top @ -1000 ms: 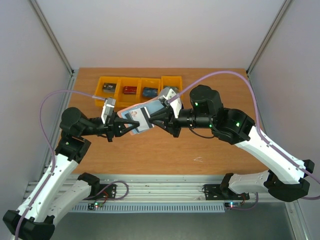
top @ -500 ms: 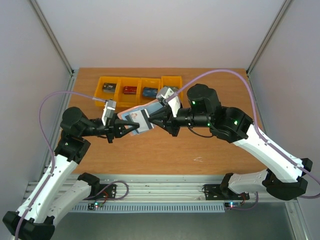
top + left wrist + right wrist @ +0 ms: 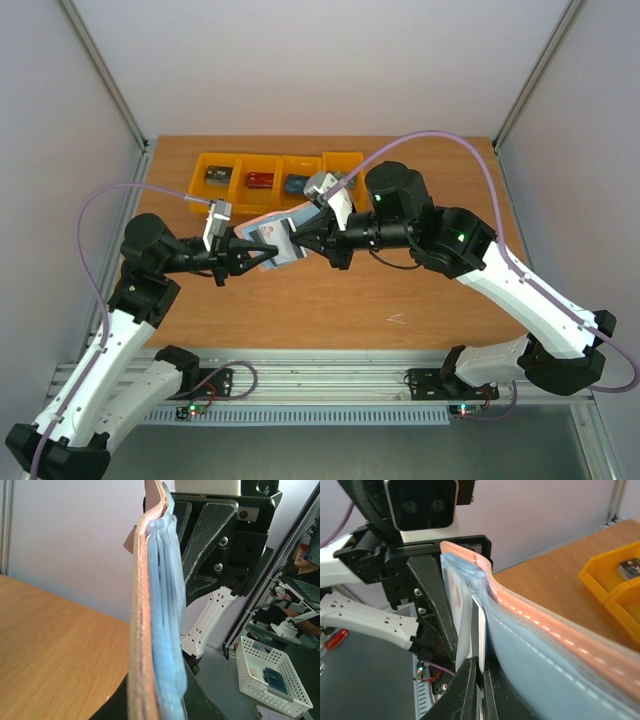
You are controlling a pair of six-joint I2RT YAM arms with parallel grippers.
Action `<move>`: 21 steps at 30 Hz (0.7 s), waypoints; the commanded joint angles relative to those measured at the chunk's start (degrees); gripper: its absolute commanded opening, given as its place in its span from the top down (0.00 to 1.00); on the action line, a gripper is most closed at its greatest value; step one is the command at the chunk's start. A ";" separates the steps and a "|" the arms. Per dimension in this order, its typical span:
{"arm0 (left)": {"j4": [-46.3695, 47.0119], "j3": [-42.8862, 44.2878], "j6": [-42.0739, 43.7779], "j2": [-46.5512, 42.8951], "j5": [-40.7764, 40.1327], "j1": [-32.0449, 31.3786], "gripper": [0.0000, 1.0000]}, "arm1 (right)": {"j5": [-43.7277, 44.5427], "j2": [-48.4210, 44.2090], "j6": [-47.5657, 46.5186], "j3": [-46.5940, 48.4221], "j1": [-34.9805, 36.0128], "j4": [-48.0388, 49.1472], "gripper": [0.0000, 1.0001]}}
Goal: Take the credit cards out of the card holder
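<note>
Wooden desk (image 3: 400,290) beneath both raised arms. Left end effector (image 3: 243,256) clamped on card holder (image 3: 272,228), held on edge mid-air. Right end effector (image 3: 479,672) opposite, pinched shut on pale credit card (image 3: 478,630) in pocket. Advise a straight pull along the pocket, left grip firm, no twisting.

Pinkish-orange outside, light blue inside, white dashed stitching: card holder (image 3: 545,660). White: credit card (image 3: 478,630). Yellow-orange: bins (image 3: 594,572).

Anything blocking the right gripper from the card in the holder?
Nothing visible. The right gripper is pinched on the thin whitish credit card poking from the pink-edged, blue-grey folding card holder.
</note>
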 commanded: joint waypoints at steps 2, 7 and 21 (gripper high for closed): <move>2.86 1.30 1.19 -1.52 2.55 -0.54 1.00 | -2.95 -0.16 0.43 0.39 -0.38 3.33 0.99; 3.72 0.77 0.08 -1.52 2.56 -0.49 0.87 | -2.43 -2.28 0.86 -1.31 -1.30 3.45 0.99; 4.52 0.50 -1.60 -1.52 2.65 -0.49 0.91 | -2.38 -3.88 -0.55 0.19 -3.25 -2.44 0.99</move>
